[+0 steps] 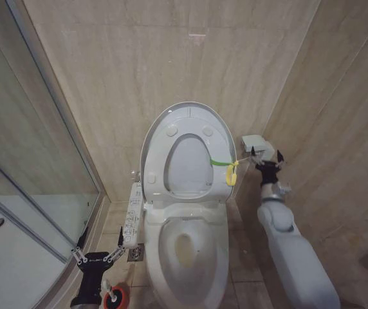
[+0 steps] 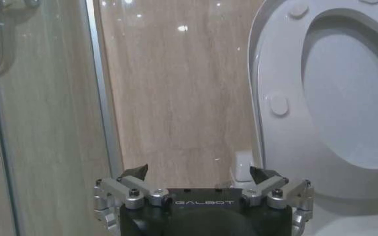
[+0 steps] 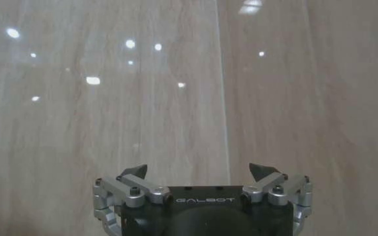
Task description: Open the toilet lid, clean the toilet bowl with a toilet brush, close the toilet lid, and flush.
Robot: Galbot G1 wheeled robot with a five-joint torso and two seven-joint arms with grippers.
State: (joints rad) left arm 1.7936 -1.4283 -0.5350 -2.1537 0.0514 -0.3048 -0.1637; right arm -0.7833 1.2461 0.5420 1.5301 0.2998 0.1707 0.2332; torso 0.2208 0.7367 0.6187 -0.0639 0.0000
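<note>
toilet lid (image 1: 185,119) is up against the wall, left end effector (image 1: 98,249) at 7 o'clock and right end effector (image 1: 265,154) at 3 o'clock both spread apart, gripping nothing.

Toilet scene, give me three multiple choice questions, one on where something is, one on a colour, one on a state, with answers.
1. Where is the left gripper?
A. low beside the toilet bowl, above the red holder
B. inside the bowl
C. on the lid

2. What colour is the tag at the edge of the toilet lid?
A. blue
B. yellow-green
C. black

3. How does the toilet lid stand?
A. shut flat
B. taken off
C. raised against the wall

Answers: 1 A, the head view shows it by the button panel. 2 B, the loop is yellow-green. 3 C, lid and seat ring stand upright, bowl exposed.
</note>
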